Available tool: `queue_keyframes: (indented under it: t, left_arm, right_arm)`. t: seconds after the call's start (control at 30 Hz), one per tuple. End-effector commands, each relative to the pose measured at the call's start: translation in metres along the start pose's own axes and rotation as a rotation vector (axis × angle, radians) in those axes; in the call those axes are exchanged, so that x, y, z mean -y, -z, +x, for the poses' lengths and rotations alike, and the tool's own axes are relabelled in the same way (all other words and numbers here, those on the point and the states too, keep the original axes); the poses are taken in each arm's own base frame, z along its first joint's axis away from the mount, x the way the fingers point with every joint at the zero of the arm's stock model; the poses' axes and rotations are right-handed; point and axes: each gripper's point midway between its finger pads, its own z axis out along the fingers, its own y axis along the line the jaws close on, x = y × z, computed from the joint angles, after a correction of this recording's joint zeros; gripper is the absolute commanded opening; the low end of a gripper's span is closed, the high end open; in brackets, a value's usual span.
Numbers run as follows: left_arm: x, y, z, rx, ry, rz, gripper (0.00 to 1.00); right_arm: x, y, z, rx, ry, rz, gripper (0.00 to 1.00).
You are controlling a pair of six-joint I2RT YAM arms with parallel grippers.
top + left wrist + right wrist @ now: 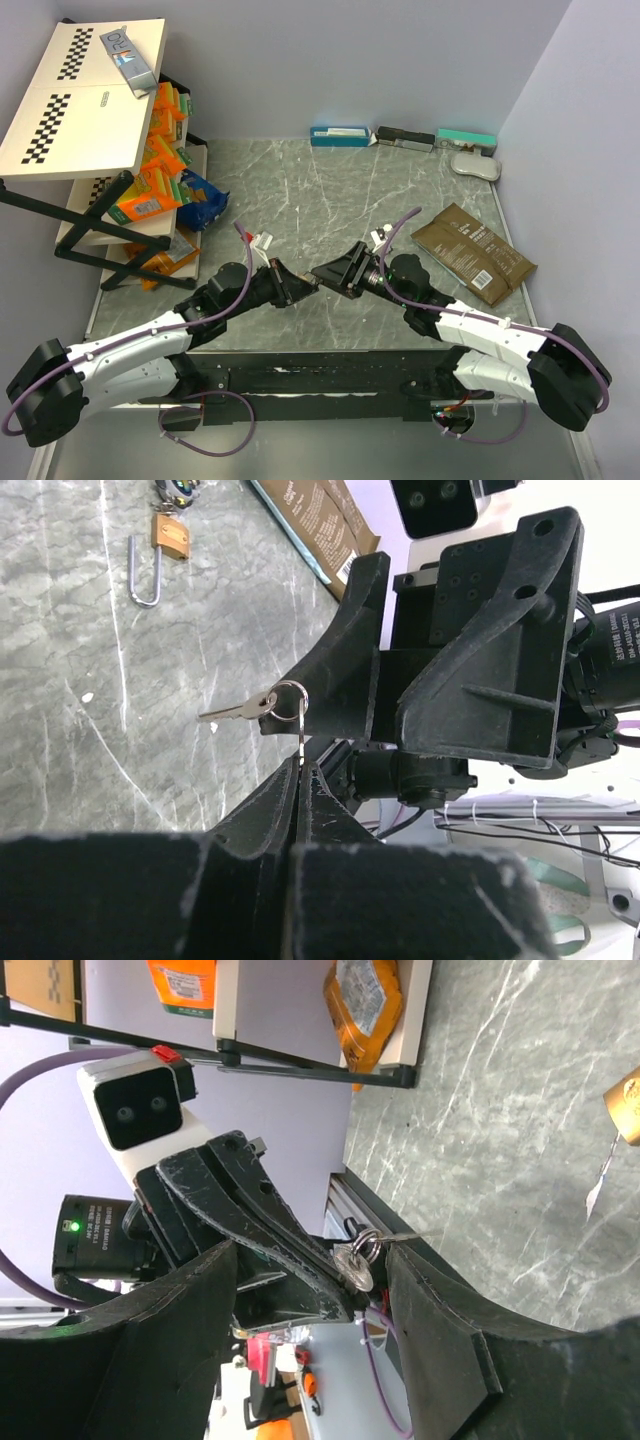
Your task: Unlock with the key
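Observation:
My left gripper (300,770) is shut on a flat silver key (300,742) seen edge-on. A key ring (288,700) hangs from it, with a second key (235,712) sticking out sideways. My right gripper (310,1255) is open, and its fingers (450,1330) stand on either side of the held key (352,1266) and the left fingertips. In the top view both grippers (312,285) (328,276) meet above the table's middle. A brass padlock (171,535) with its steel shackle (143,578) lies on the marble beyond them, also at the edge of the right wrist view (626,1106). It is hidden in the top view.
A tilted shelf rack (150,225) with orange snack packets and a checkerboard panel (85,90) fills the left side. A brown pouch (472,252) lies at the right. Small boxes (340,135) (466,139) and a white object (475,166) line the back wall.

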Motion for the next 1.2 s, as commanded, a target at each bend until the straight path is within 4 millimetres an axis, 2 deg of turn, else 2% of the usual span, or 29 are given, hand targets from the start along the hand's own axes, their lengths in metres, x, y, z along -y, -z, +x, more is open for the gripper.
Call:
queue_keyframes:
  t: [0.0,0.13,0.33,0.7,1.17]
  left_arm:
    - [0.007,-0.001,-0.013,0.053,-0.024,-0.004,0.01]
    - [0.006,0.000,-0.024,0.090,-0.037,-0.052,0.01]
    - [0.007,0.003,-0.029,0.111,-0.044,-0.053,0.01]
    - [0.011,0.000,-0.016,0.072,-0.038,0.003,0.01]
    - [0.012,0.000,-0.002,0.033,-0.043,0.028,0.01]
  right_arm:
    - [-0.009,0.001,0.000,0.003,-0.010,-0.044,0.68]
    - [0.003,0.007,0.003,0.014,-0.019,0.005,0.68]
    - [0.000,0.012,0.005,0.019,-0.047,-0.016,0.68]
    - [-0.012,-0.005,0.009,-0.028,-0.081,-0.077,0.67]
    - [-0.017,-0.014,0.001,0.003,-0.098,-0.104,0.66]
